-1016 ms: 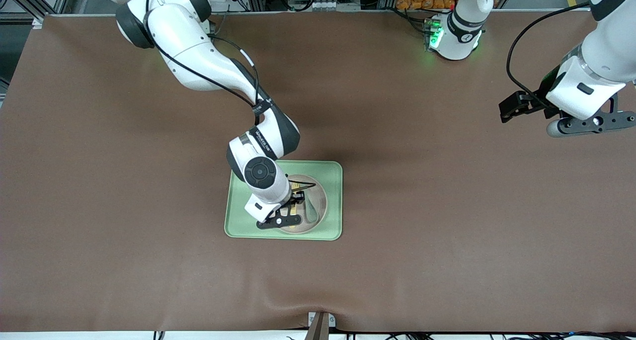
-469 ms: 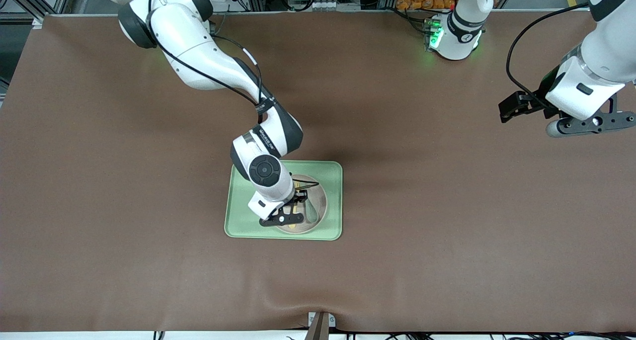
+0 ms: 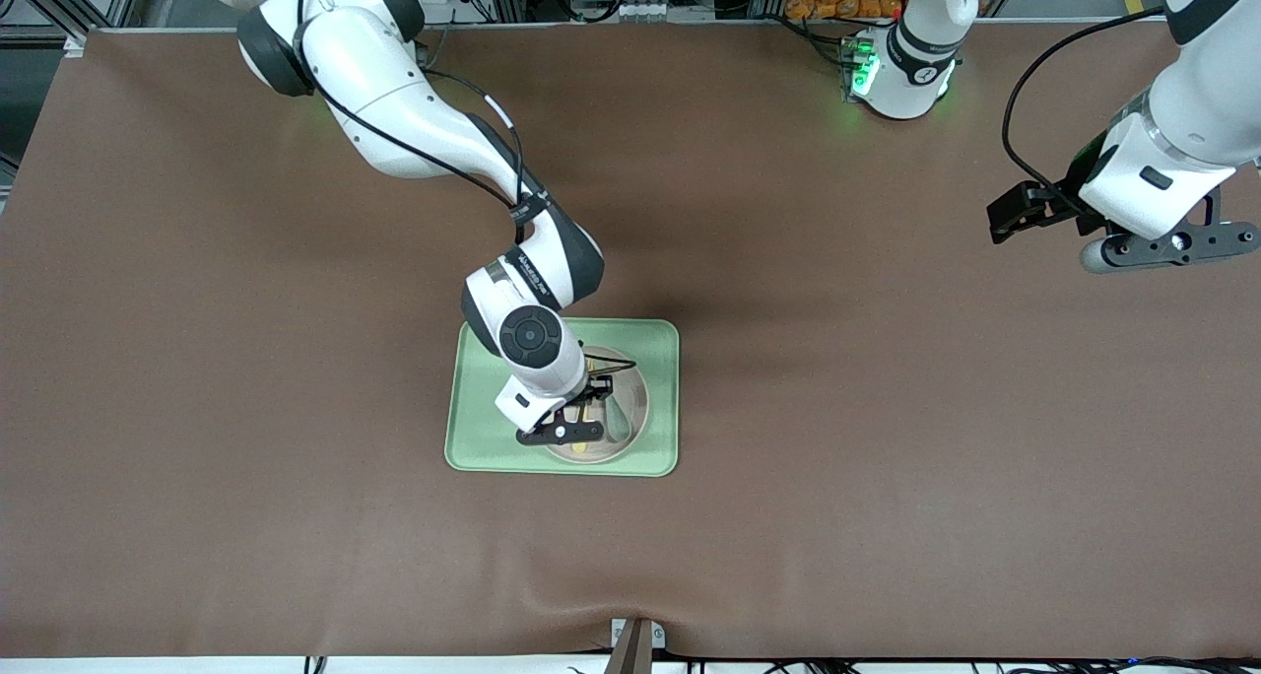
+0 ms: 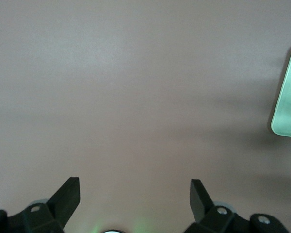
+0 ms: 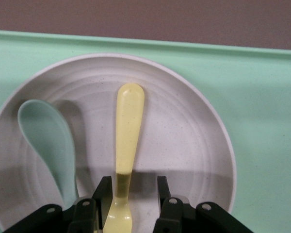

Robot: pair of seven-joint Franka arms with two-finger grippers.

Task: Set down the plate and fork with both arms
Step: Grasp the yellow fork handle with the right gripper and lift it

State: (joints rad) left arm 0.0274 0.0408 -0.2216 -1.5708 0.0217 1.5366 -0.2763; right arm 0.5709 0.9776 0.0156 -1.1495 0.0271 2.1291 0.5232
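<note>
Two utensils, fork and spoon, in plate.

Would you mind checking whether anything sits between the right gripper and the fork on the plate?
Nothing visible does. The right gripper already straddles the fork, which lies on the plate with the spoon beside it, clear of the fingers. The left gripper waits open over bare table.

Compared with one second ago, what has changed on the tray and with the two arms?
The right claw has shifted slightly over the plate, toward the left arm's end of the table, its fingers either side of the fork. The left claw waits open above bare table. Plate, spoon and tray stayed put.
</note>
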